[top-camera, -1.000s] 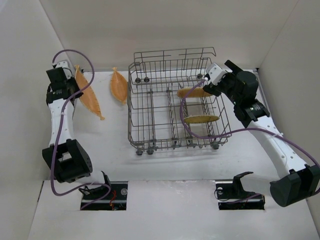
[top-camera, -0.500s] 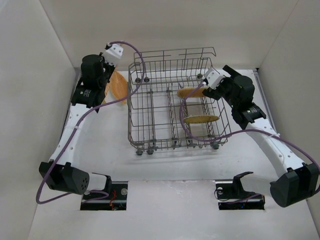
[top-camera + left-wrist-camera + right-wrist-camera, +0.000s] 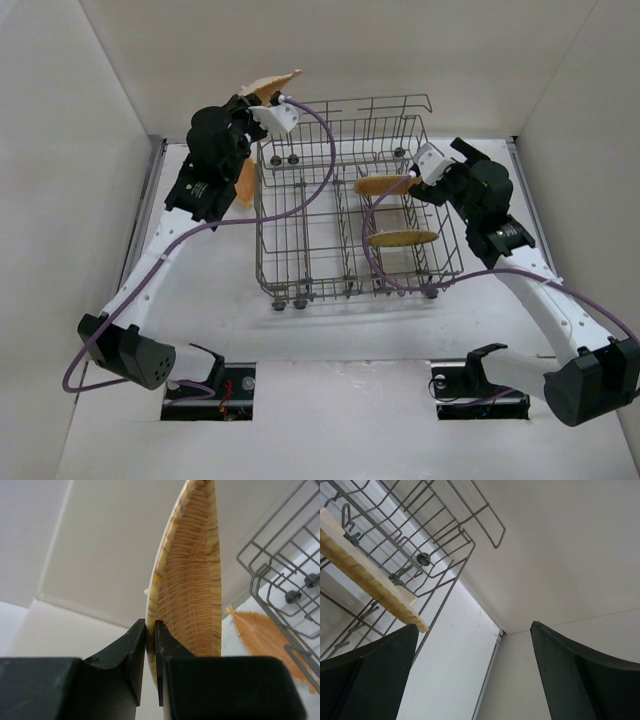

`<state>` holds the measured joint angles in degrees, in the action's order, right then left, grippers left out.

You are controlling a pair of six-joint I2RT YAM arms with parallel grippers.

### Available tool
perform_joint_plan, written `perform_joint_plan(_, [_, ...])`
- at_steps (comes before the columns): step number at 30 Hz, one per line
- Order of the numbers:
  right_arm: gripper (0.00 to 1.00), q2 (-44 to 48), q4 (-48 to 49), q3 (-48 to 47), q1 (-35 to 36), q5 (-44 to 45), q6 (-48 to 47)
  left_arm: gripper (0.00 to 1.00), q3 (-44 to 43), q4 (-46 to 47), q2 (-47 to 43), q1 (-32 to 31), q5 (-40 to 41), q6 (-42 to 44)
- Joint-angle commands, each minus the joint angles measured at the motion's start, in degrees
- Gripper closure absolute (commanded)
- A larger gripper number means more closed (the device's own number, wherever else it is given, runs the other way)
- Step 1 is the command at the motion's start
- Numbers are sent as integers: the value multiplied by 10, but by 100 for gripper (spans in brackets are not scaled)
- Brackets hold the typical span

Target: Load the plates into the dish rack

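Note:
My left gripper (image 3: pixel 256 98) is shut on the rim of an orange-tan plate (image 3: pixel 272 83) and holds it on edge in the air above the back left corner of the grey wire dish rack (image 3: pixel 300 270). In the left wrist view the gripper (image 3: pixel 150 626) pinches the plate (image 3: pixel 192 575). Another plate (image 3: pixel 246 182) lies on the table left of the rack, partly hidden by my left arm; it also shows in the left wrist view (image 3: pixel 262 636). Two plates (image 3: pixel 385 185) (image 3: pixel 403 238) stand in the rack's right side. My right gripper (image 3: pixel 412 180) is open and empty beside the back one (image 3: pixel 370 582).
White walls close in the table at the back and on both sides. The rack's wires (image 3: pixel 445 545) run close to my right gripper (image 3: pixel 475 627), and the rack (image 3: pixel 280 555) is just right of the held plate. Two black stands (image 3: pixel 205 380) (image 3: pixel 475 385) sit at the near edge.
My left arm has swung from the far left up and right, carrying a plate from the table to above the rack's back left corner. My right gripper has shifted slightly.

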<state>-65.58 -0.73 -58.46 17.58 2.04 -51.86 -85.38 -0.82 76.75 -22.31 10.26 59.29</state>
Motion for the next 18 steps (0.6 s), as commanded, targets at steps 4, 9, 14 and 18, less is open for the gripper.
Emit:
perform_joint_plan(4, [0, 17, 57, 2, -18, 46, 16, 98, -52, 85, 15, -45, -37, 67])
perform_joint_plan(9, [0, 23, 45, -5, -38, 52, 39, 98, -55, 85, 31, -81, -57, 58])
perform_joint_plan(14, [0, 36, 35, -3, -52, 53, 50, 98, -47, 93, 50, -105, -74, 35])
perform_joint_plan(18, [0, 44, 28, -1, -62, 58, 49, 98, -45, 95, 68, -109, -91, 9])
